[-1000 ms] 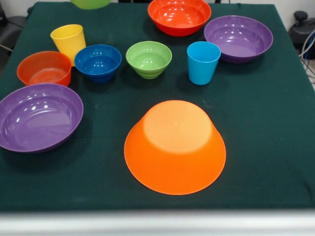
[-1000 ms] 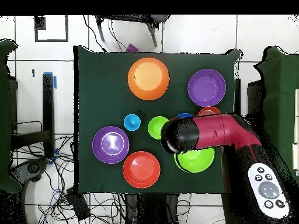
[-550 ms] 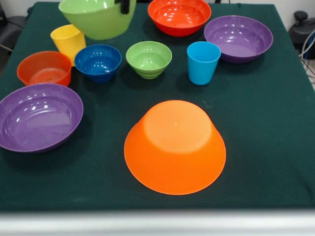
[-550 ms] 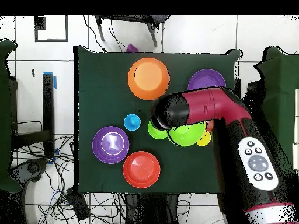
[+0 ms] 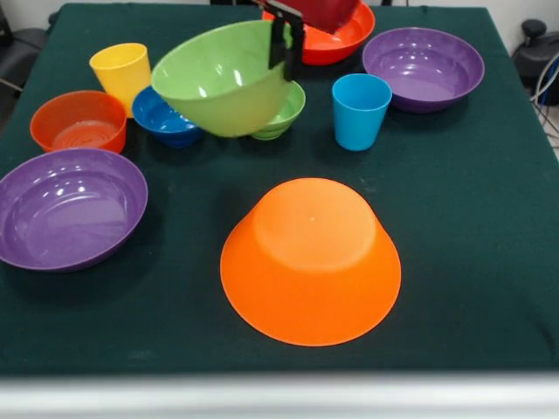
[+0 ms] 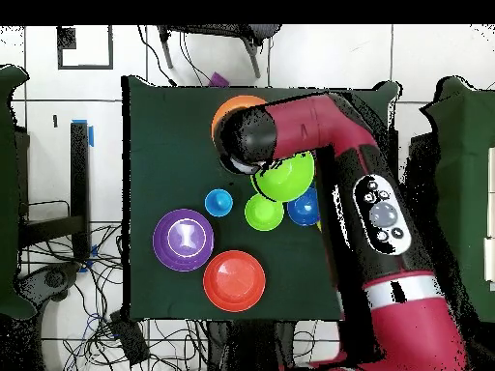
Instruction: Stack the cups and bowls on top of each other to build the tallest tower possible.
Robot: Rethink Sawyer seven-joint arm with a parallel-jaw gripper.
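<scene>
Green and glossy, the big bowl (image 5: 223, 83) hung in my claw (image 5: 286, 39), tilted so its open mouth faced partly toward the front camera. My fingers (image 5: 297, 48) were pinched on its rim, one inside and one outside, and the bowl was clear of the cloth. It hid part of the small green bowl (image 5: 284, 109) and part of the dark blue bowl (image 5: 157, 113) behind it. From overhead, my arm (image 6: 319, 130) reached across the table (image 6: 155, 126) and covered much of the upturned orange bowl (image 6: 232, 104), with the lifted green bowl (image 6: 285, 177) just beside it.

That orange bowl (image 5: 310, 257) sat rim down near the front edge, nothing on it. The light blue cup (image 5: 360, 109) stood upright to one side, the yellow cup (image 5: 122, 74) upright at the other, touching neither bowl next to it as far as I could tell. One purple bowl (image 5: 70, 205) lay near the small red-orange bowl (image 5: 79, 120); the other purple bowl (image 5: 424, 65) rested beside the large red-orange bowl (image 5: 345, 44), which was partly behind my wrist.
</scene>
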